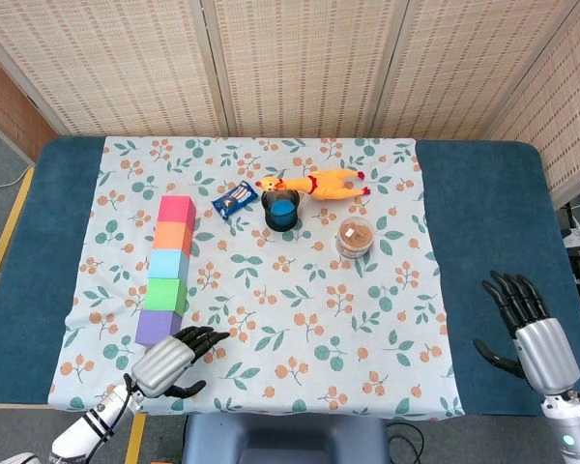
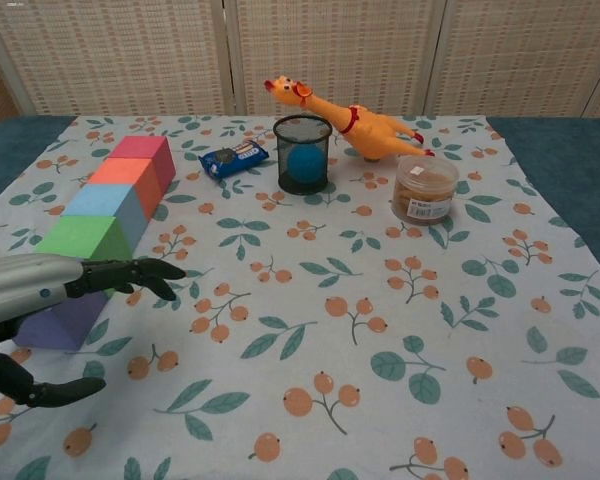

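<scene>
Left hand [image 1: 170, 361] spread (holding nothing), beside purple block [image 1: 158, 328], right hand [image 1: 527, 322] apart

both robot hands empty, fingers spread: left robot hand [image 1: 171, 362], right robot hand [image 1: 530, 328]

Your purple block [image 1: 159, 328] sits flat at the near end of the colored row, touching the green block [image 1: 166, 294], just beside your left robot hand [image 1: 169, 359].
</scene>
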Available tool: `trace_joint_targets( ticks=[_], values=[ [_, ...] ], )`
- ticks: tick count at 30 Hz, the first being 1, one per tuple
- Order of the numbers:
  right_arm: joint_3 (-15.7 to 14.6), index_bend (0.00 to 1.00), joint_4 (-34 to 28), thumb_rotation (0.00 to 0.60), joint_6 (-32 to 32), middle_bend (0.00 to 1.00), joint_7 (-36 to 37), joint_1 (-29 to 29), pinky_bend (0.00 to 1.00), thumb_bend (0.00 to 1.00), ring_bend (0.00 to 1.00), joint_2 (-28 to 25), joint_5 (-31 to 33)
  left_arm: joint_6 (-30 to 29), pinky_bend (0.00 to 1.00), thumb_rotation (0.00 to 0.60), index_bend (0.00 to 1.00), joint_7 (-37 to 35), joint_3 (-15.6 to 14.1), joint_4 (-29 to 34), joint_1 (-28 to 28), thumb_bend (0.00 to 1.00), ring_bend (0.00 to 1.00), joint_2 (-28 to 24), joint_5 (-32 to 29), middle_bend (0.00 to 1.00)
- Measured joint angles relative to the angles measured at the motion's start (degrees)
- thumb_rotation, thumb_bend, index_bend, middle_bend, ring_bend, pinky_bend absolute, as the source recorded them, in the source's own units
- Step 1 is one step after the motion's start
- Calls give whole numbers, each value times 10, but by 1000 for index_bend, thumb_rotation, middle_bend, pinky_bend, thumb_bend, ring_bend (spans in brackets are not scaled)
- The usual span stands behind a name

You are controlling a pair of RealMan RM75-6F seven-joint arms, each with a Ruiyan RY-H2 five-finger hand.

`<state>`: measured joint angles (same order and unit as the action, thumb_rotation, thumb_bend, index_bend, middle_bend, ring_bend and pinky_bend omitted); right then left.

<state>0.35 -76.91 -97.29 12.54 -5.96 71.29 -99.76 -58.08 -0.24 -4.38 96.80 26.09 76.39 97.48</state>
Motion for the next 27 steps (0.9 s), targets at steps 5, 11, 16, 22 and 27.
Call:
trace_joint_targets(
  ticks=[5,11,16,22,27],
  values=[
    [1,0,-1,600,-3,0,1,1,0,154,0,-1,0,4,203,600,0,19,-3,-12,-1,363,165,6,-19,136],
    [1,0,-1,600,-2,0,3,0,0,154,0,-1,0,0,215,600,0,67,-8,-10,-10,363,179,2,-41,136],
    [1,0,-2,600,-4,0,1,1,0,154,0,-1,-2,-16,230,600,0,128,-11,3,-27,363,179,-10,-64,137],
    [0,0,-2,600,0,0,2,0,0,154,0,0,-2,-64,242,600,0,179,-11,15,-63,362,183,-26,-104,141],
    [-1,0,-3,600,0,0,1,1,0,154,0,0,-4,-93,279,600,0,193,-11,32,-93,361,228,-52,-140,172]
  ],
)
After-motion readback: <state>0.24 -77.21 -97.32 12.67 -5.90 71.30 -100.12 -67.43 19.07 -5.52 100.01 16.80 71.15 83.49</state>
